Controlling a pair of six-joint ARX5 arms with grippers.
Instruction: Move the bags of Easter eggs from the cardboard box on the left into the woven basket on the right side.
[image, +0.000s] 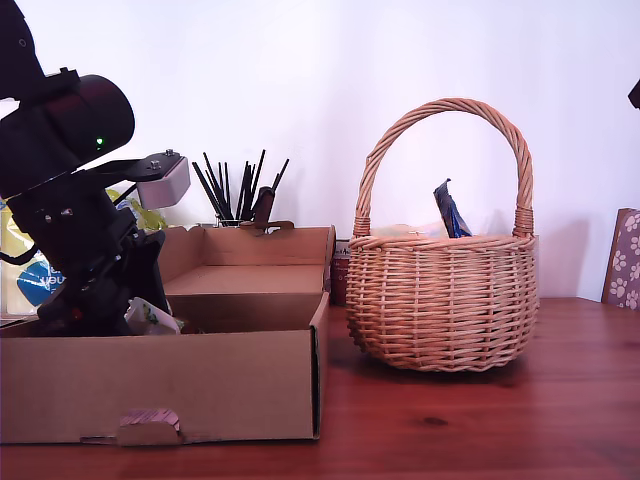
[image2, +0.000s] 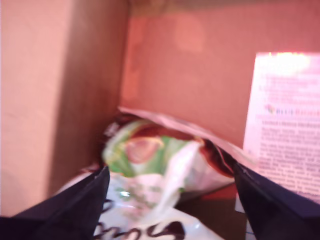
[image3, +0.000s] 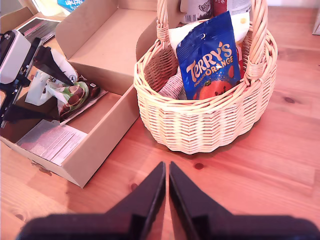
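Observation:
The cardboard box stands at the exterior view's left. My first gripper reaches down into it, open, its fingers on either side of a white and green sweet bag that lies crumpled on the box floor. At the exterior view's right stands the woven basket. It holds a dark blue Terry's bag standing upright, a cream bag behind it and a patterned one beside it. My second gripper hovers shut and empty over the table, on the near side of the basket.
A printed leaflet lies flat in the box. A yellow-and-blue pack and a pot of black sticks stand behind the box, tin cans behind the basket. A paw-print panel stands at the exterior view's right edge. Wooden table underneath.

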